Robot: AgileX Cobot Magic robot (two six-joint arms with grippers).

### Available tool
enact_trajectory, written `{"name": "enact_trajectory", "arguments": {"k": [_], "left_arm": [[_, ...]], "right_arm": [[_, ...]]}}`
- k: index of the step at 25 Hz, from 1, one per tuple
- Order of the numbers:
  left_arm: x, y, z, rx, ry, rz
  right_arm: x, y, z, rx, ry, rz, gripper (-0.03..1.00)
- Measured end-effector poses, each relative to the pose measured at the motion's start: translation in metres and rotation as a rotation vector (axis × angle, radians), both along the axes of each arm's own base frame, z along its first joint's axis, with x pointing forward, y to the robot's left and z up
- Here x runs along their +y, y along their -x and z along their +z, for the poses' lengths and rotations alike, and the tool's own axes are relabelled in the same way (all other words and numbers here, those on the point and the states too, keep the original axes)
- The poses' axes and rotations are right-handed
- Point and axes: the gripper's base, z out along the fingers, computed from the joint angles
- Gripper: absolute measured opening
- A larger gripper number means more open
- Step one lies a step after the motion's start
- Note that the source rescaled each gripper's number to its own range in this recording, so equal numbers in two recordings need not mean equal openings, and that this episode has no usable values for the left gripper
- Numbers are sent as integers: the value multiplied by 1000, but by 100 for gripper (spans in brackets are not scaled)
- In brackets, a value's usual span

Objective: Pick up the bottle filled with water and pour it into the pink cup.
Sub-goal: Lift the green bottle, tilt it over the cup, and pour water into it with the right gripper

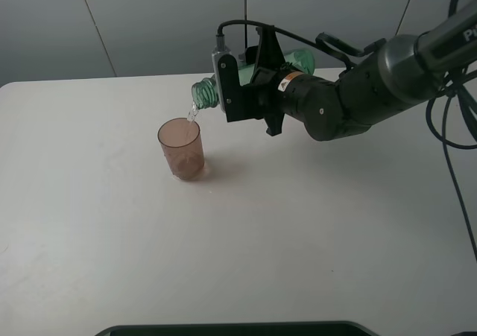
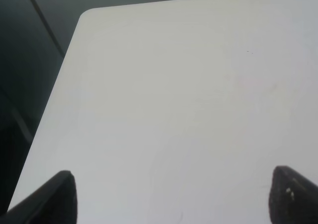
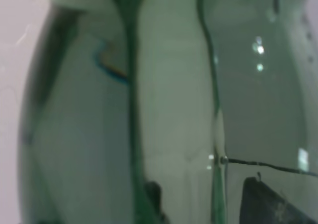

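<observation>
While the green-tinted bottle (image 1: 205, 94) lies tipped close to level above the bench (image 1: 313, 246), its long axis runs from the base, back toward the right arm, to the open ribbed neck, which points to the left of the high view and slightly down. The right fingers (image 1: 231, 101) pinch its body just behind the neck, so the mouth juts past them toward the pink cup (image 1: 181, 151). The mouth hangs just over the cup's far-right rim, and a thin thread of water (image 1: 192, 115) falls from it into the opening. The cup stands upright on the bench, not touching the bottle. I judge this to be the pouring step. The coming move turns on holding the mouth above the opening as the tilt grows, since the stream lands close to the rim and could slip outside. The left fingers (image 2: 59, 199) are spread wide over the bench with a rounded corner ahead, holding nothing, so the right arm is the one at the cup. Open bench lies all round the cup.
</observation>
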Motion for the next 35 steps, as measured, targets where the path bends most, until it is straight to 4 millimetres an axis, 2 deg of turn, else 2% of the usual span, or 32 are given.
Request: {"name": "enact_trajectory", "arguments": {"k": [35], "left_arm": [[0, 0, 0, 0, 0, 0]], "right_arm": [[-4, -2, 0, 2, 10, -56, 3]]}}
